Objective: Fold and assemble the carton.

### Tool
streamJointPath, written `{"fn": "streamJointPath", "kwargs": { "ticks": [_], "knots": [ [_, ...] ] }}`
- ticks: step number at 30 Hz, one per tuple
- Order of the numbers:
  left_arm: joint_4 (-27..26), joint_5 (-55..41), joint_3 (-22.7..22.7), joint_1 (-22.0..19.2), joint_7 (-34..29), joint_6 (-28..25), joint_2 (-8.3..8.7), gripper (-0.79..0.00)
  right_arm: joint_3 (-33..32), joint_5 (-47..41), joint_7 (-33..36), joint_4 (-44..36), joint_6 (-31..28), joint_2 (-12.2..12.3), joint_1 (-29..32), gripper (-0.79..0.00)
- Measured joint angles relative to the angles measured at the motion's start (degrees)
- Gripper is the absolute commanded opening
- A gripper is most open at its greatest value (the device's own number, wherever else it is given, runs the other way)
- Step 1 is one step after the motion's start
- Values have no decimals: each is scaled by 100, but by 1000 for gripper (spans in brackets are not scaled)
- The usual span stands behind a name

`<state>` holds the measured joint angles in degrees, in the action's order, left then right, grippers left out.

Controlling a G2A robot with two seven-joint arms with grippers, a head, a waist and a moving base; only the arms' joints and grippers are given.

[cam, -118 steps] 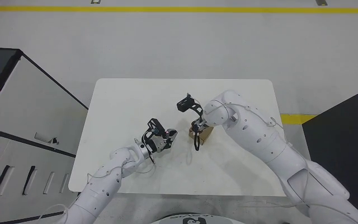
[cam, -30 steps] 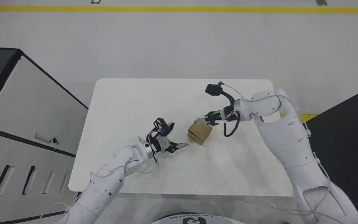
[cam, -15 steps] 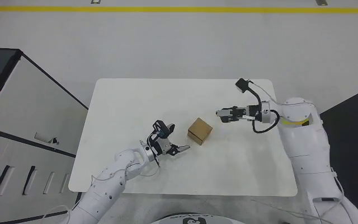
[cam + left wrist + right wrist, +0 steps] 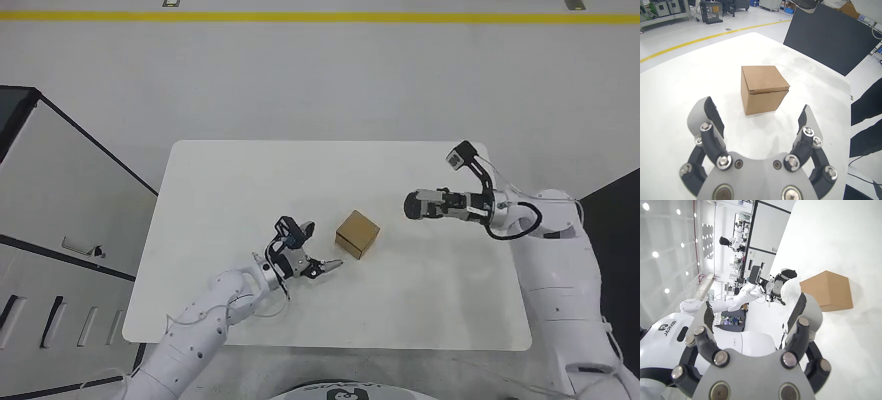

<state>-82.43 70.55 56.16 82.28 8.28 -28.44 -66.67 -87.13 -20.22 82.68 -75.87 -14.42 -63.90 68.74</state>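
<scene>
As the carton (image 4: 357,234) stands closed on the table (image 4: 250,180), the left gripper (image 4: 322,268), jaws apart and empty, points at it from near, the nearer arm; the right gripper (image 4: 412,206), likewise spread, hangs farther off. The left wrist view shows the lid seam (image 4: 768,91), too small to tell from above.

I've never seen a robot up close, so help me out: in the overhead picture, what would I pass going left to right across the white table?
left gripper, jaws open → brown carton, closed up and standing free → right gripper, jaws open
</scene>
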Motion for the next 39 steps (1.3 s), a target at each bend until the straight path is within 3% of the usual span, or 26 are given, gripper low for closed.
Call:
{"fn": "streamJointPath", "kwargs": {
  "ticks": [7,12,19,29,39],
  "knots": [
    [111,-56,-478,20,329,544,-168,0,-527,-514,-4,409,6,117,275,0],
    [274,124,-745,-122,470,1345,-302,0,-582,-621,-44,472,20,154,357,0],
    [265,107,-759,-113,436,1307,-308,0,-579,-624,-36,471,22,154,357,0],
    [725,-68,-1128,-377,654,1809,-550,0,-579,-624,-36,471,21,154,357,0],
    [776,-90,-1207,-399,549,1796,-591,0,-579,-624,-37,471,21,154,357,0]
  ]
}}
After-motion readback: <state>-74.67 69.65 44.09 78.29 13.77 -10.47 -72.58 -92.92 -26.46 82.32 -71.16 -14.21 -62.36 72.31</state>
